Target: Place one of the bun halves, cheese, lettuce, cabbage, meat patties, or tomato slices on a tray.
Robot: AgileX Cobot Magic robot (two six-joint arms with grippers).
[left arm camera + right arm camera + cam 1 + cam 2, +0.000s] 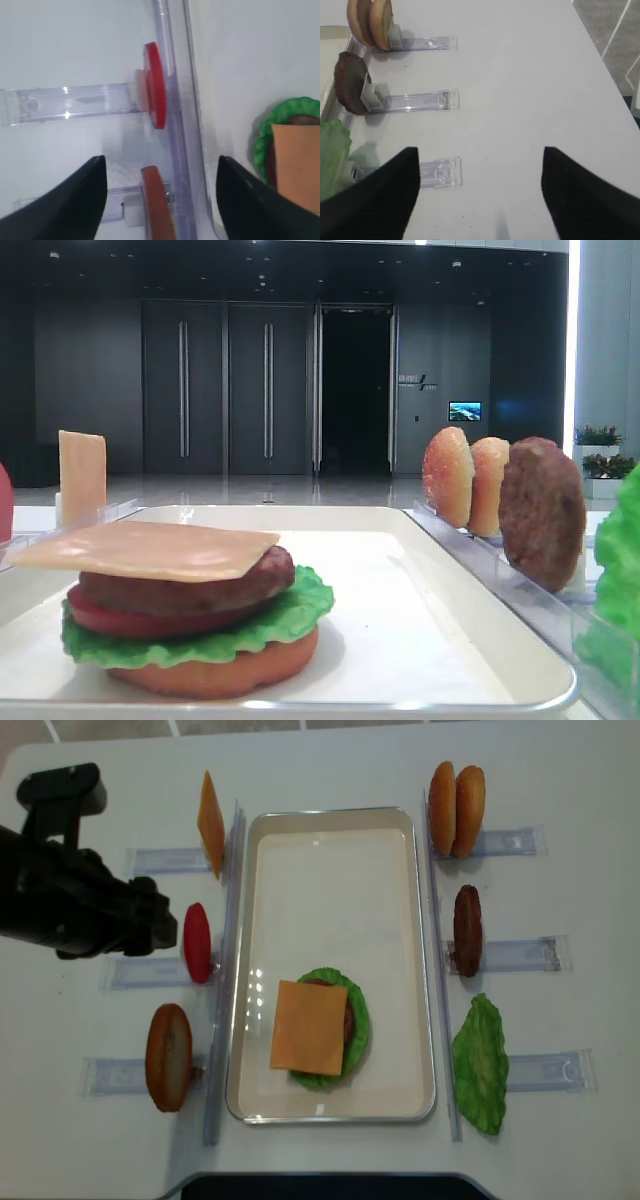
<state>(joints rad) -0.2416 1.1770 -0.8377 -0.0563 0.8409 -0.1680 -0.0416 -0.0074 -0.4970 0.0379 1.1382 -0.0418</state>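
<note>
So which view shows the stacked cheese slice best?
The overhead realsense view: the cheese shows whole and square atop the stack. The low exterior view sees it nearly edge-on, the left wrist only part, the right wrist nothing.

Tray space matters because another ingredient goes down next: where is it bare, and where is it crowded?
The tray is bare across its far half, from the rim near the upright cheese down to the stacked burger. The near end around that stack is crowded.

Left arm (pixel 70 900): matte black, bulky blocky housing with rounded edges. Left hand (pixel 160 200) and right hand (pixel 480 195): each shows two broad, black, tapered fingers, unmarked.
</note>
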